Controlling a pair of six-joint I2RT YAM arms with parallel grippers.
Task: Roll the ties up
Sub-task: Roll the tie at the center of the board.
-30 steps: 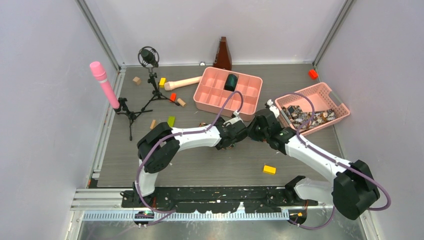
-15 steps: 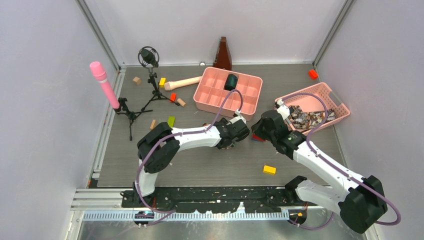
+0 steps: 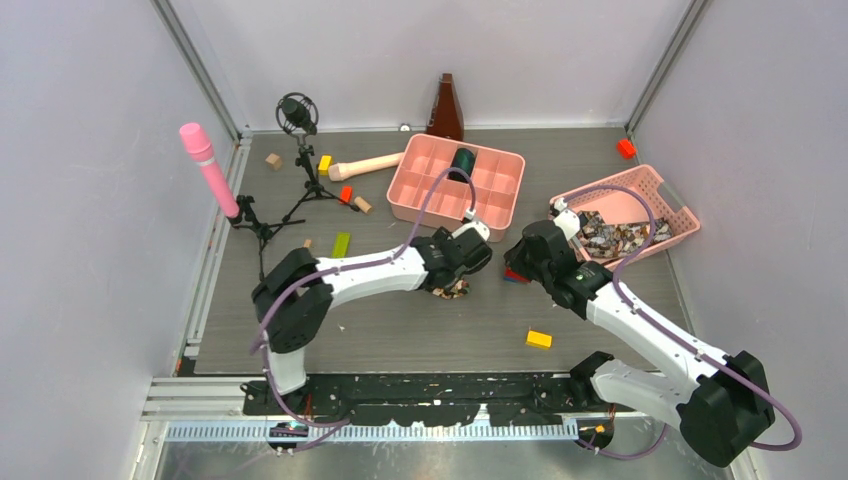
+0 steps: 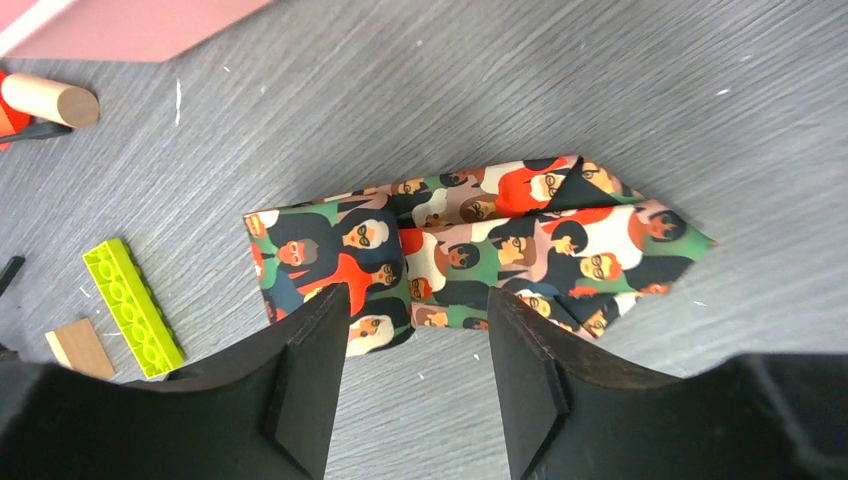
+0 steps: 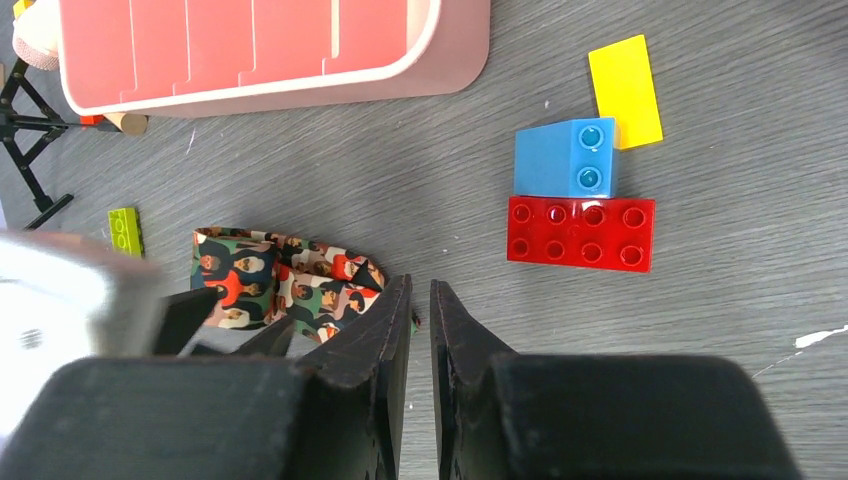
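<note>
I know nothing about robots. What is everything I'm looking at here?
tray: one, pink, divided, back centre.
dark cylinder: one, in a tray compartment.
basket: one, pink, right side.
loose ties: a heap, patterned, in the basket.
folded tie: one, colourful face print, mid-table in front of the tray.
toy blocks: several; red and blue side by side, yellow near front, green left of the tie, others back left.
wooden rod: one, pale, left of the tray.
metronome: one, brown, back wall.
microphone: one, black, on a tripod, back left.
pink tube: one, on a tripod, far left.
left gripper: open over the folded tie.
right gripper: shut, empty, beside the tie.
</note>
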